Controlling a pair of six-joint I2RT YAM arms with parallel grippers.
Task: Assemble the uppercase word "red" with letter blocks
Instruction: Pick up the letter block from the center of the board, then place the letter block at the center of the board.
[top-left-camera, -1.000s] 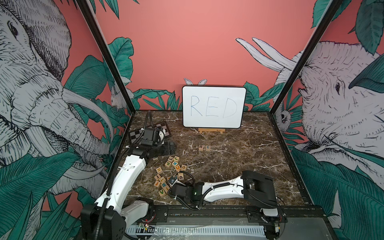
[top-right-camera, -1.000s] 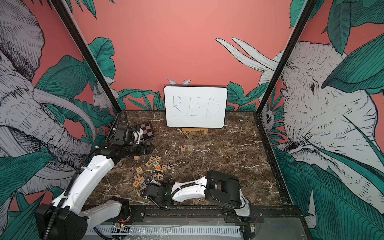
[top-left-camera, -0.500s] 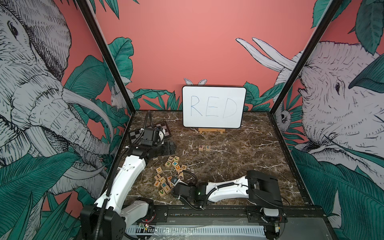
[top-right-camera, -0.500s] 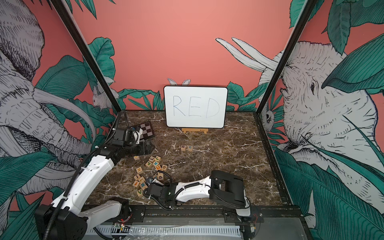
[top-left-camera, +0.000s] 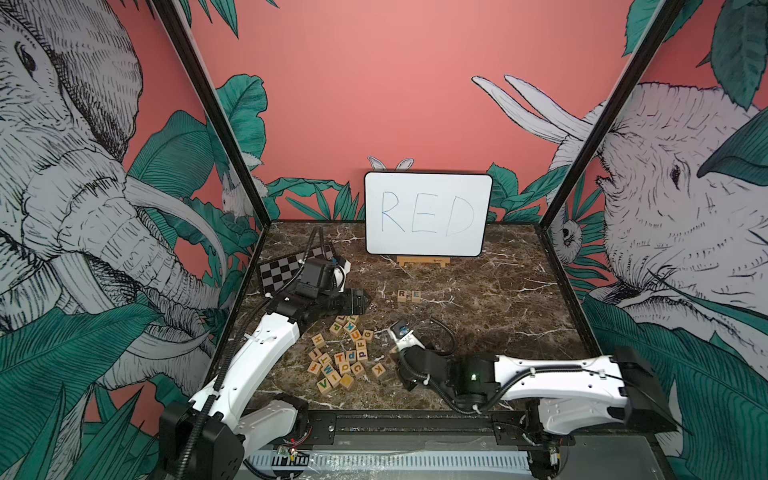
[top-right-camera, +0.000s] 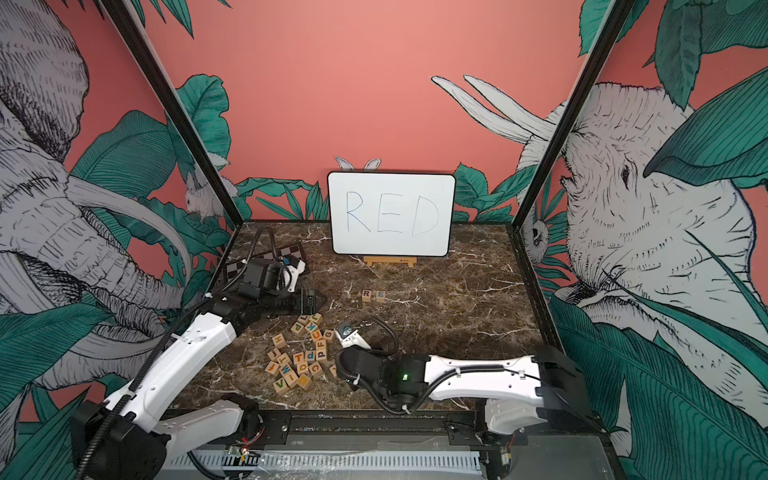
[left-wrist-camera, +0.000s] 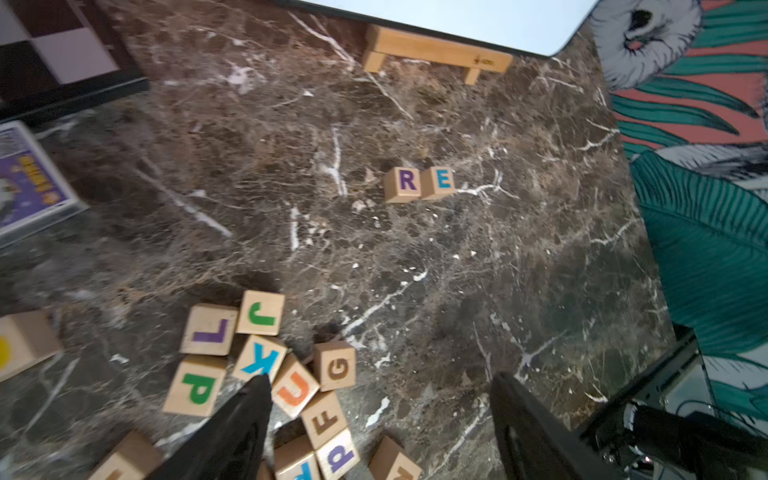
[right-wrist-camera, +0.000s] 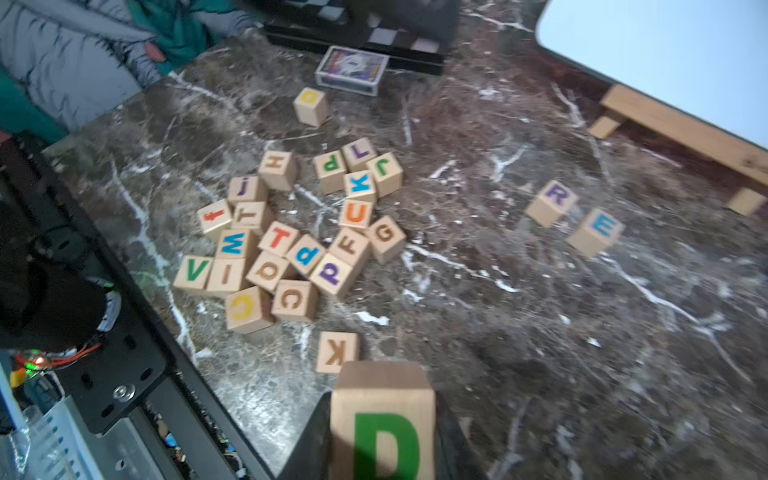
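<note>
The R block (top-left-camera: 402, 295) and E block (top-left-camera: 415, 295) stand side by side mid-table, also shown in the left wrist view as R (left-wrist-camera: 406, 183) and E (left-wrist-camera: 441, 180). My right gripper (right-wrist-camera: 384, 411) is shut on a wooden block with a green D (right-wrist-camera: 384, 432), held above the marble just right of the loose pile of letter blocks (top-left-camera: 345, 353). In a top view the right gripper (top-left-camera: 397, 372) hides the D block. My left gripper (left-wrist-camera: 380, 386) is open and empty, hovering over the pile's far edge (top-left-camera: 363, 301).
A white board with handwritten RED (top-left-camera: 426, 214) stands on a wooden stand (top-left-camera: 423, 261) at the back. A checkered board (top-left-camera: 280, 272) lies back left, with a card box (right-wrist-camera: 352, 70) and a lone O block (right-wrist-camera: 311, 106) near it.
My right gripper has closed on the D block, lifted it and drawn back to the right from the pile. The left arm has barely moved.
</note>
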